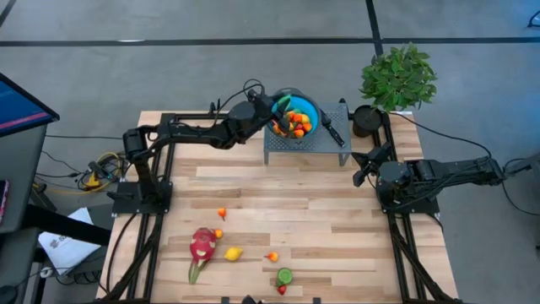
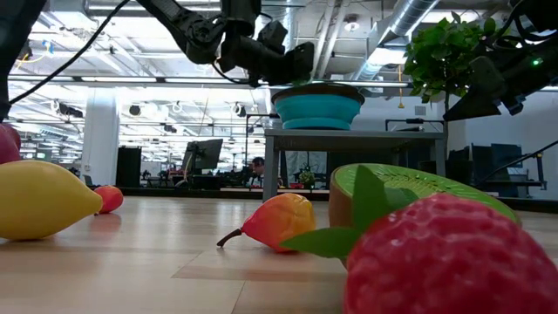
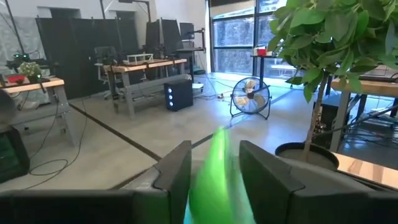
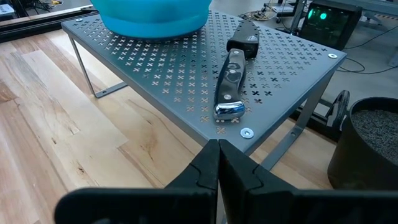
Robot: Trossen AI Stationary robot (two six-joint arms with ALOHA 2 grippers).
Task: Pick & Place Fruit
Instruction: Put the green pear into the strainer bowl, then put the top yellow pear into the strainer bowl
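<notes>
My two arms were dark, nearly black all over, built of chunky rounded joints linked by slim straight tubes. Each stood on a squat black base plate bolted to a black rail frame. Thin black cables looped loosely along my left arm and curled over its wrist. My left pincer (image 3: 214,180) had two broad, flat, matte black fingers (image 3: 177,177) with squared, blocky edges. My right pincer (image 4: 218,163) had the same dark fingers, tapering to narrow ridged tips. A small green light glowed on my right arm's housing.
</notes>
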